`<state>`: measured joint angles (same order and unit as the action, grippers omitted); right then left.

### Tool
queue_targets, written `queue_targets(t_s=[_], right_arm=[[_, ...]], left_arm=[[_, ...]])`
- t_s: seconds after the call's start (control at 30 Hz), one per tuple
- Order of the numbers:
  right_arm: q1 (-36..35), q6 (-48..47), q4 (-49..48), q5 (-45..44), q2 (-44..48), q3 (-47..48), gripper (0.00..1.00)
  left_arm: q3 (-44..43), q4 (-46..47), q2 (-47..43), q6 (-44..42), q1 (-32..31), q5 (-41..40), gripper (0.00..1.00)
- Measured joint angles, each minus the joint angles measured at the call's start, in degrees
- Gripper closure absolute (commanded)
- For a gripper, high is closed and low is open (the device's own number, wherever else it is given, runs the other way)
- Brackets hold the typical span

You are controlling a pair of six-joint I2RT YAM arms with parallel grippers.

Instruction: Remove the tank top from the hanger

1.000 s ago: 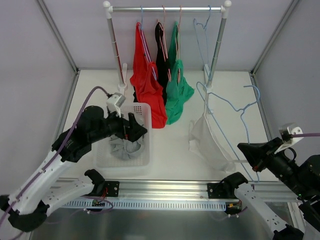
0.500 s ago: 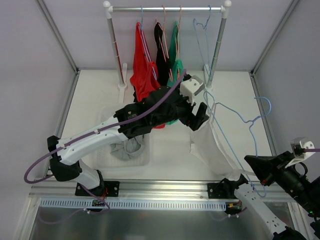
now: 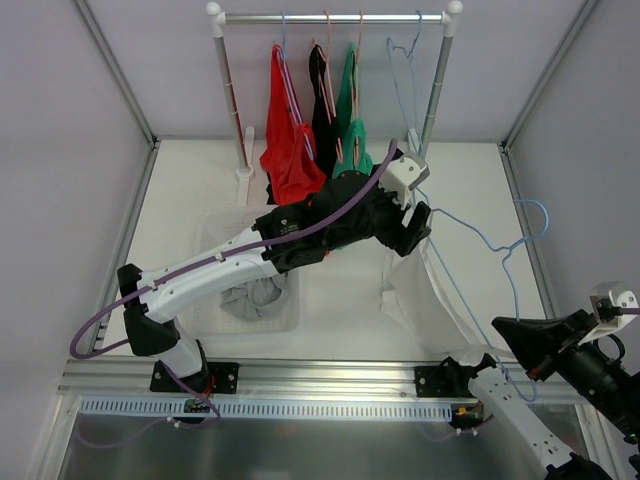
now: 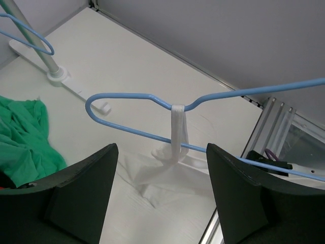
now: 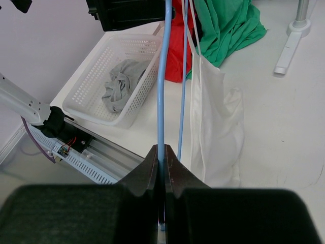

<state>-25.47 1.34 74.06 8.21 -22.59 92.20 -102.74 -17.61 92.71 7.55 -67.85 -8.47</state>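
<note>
The white tank top [image 3: 425,295] is seen right of centre in the overhead view, draped on a blue hanger [image 5: 162,76] that is held slanting above the table [image 3: 340,300]. In the left wrist view one strap [image 4: 179,127] is looped over the hanger's wire at the centre of the frame, and the rest of the cloth hangs in the air below it. The left gripper [image 3: 418,230] is positioned just beside the hanger's upper end. Its fingers [image 4: 84,188] are spread apart and nothing is gripped between them. The right gripper [image 5: 163,155], at the lower right of the overhead view, is pressed together on the hanger's lower wire. A white basket [image 5: 89,89] holding a grey garment [image 5: 119,84] is placed left of centre. Red [image 3: 285,150], black [image 3: 322,100] and green [image 3: 348,100] garments are hung on the rack [image 3: 330,17] at the top.
</note>
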Motion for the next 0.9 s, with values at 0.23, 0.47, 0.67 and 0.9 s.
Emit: queue_targets(t_s=[0.23, 0.47, 0.67, 0.9], right_arm=[[0.0, 0.2, 0.0, 1.7, 0.0, 0.7, 1.0], [0.0, 0.2, 0.0, 3.0, 0.0, 1.8, 1.0], [-0.1, 0.2, 0.0, 3.7, 0.0, 1.7, 1.0], [-0.2, -0.3, 0.1, 5.2, 0.0, 1.1, 1.0]], left_arm=[[0.0, 2.3, 0.4, -0.9, 0.0, 0.0, 0.58], [0.0, 2.7, 0.7, -1.5, 0.0, 0.0, 0.85], [0.2, 3.9, 0.7, -1.7, 0.0, -0.9, 1.0], [2.3, 5.5, -0.1, -1.3, 0.0, -5.0, 1.0]])
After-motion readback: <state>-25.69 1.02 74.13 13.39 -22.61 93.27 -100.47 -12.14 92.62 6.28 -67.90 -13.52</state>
